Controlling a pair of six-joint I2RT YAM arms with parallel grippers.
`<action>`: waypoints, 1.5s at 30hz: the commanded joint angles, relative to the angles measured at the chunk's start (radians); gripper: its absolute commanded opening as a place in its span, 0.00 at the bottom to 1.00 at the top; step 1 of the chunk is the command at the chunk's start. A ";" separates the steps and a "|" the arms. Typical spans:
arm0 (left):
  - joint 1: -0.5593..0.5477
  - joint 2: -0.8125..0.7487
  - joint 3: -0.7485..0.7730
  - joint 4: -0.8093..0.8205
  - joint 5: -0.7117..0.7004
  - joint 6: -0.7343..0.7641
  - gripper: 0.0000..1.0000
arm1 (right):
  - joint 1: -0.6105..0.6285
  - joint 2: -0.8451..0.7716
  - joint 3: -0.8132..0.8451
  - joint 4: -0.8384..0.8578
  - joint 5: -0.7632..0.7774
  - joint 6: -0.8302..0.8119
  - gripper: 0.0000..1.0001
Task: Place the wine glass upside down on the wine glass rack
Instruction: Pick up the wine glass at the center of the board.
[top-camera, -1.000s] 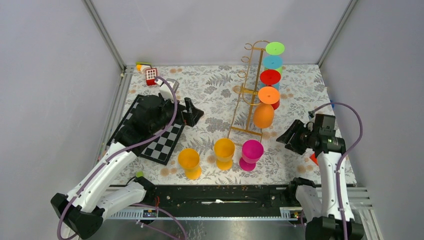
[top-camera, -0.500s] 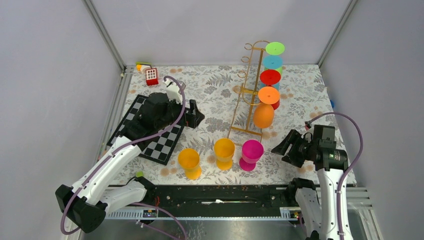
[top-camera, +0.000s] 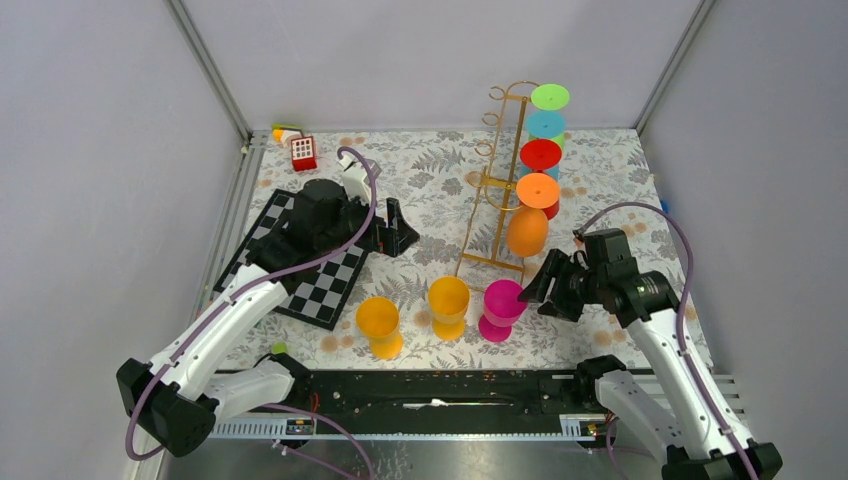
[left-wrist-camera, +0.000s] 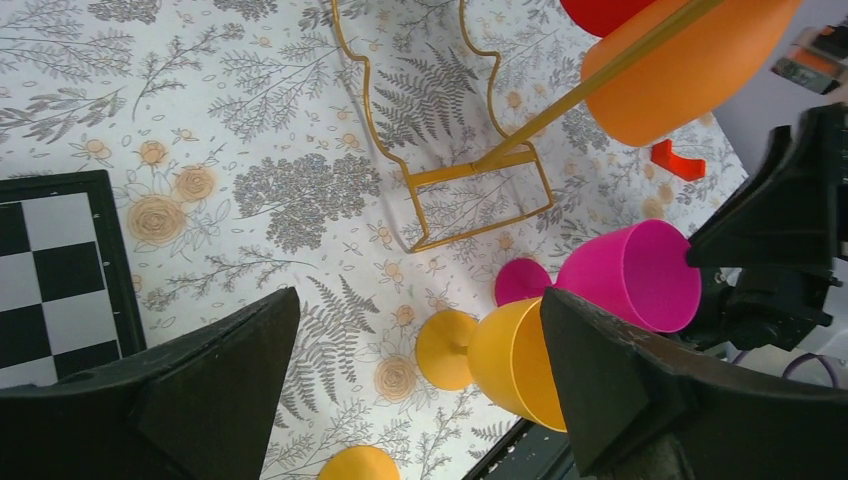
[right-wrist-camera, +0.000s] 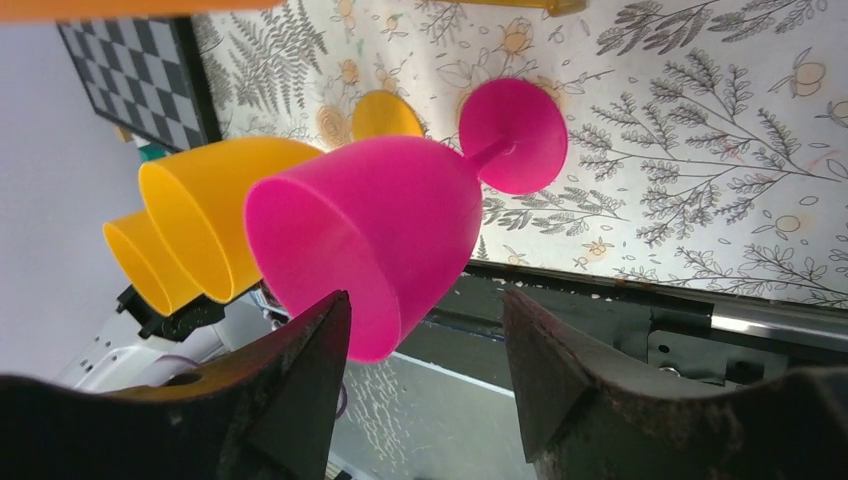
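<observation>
Bright, even light, soft shadows; right pincer (right-wrist-camera: 425, 300) looks dark, blurred up close.

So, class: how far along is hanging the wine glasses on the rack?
Done: green, blue, red and orange glasses hang upside down on the gold rack. In hand: the open right gripper is at the magenta glass, not gripping. Left: that one and two yellow glasses, upright.

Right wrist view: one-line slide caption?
Right tool open beside the upright pink wine glass, with two yellow glasses lined up behind it on the floral cloth.
</observation>
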 joint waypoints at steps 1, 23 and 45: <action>0.006 -0.013 0.035 0.057 0.058 -0.035 0.99 | 0.029 0.039 0.005 0.057 0.077 0.054 0.62; 0.006 -0.016 0.006 0.082 0.057 -0.076 0.99 | 0.036 0.057 -0.085 0.071 0.073 0.037 0.25; 0.028 0.040 0.043 0.051 0.158 -0.142 0.99 | 0.036 0.038 0.175 -0.188 0.066 -0.030 0.01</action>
